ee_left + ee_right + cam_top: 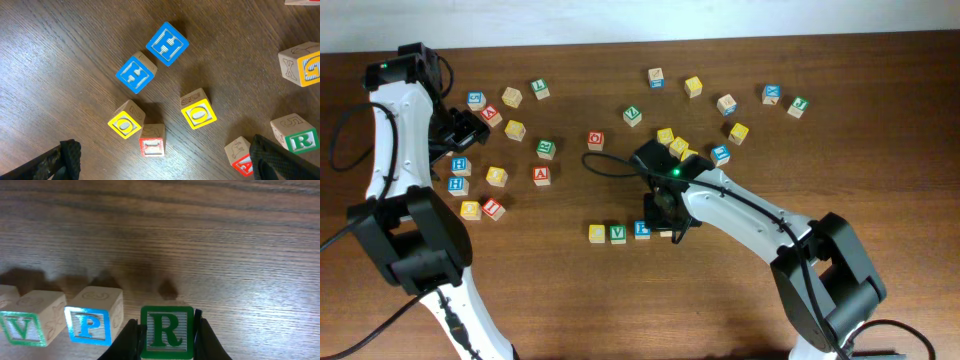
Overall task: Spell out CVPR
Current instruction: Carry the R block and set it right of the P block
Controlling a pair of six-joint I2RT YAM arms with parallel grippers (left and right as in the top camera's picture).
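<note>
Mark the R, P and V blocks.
R block [166,331]: right wrist view, front face, on the green letter.
P block [88,325]: right wrist view, front face, on the blue letter.
V block [22,327]: right wrist view, front face, on the green letter.

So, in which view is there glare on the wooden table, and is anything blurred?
Right wrist view: pale glare on the brown wooden table, far grain soft, green-lettered wooden R block sharp. Left wrist view: no glare, grain crisp. Overhead view: even light.

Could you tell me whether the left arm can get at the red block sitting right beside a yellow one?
Probably yes: the open left pincer hovers a short way from the red block, though the neighbouring yellow block may crowd a finger.
</note>
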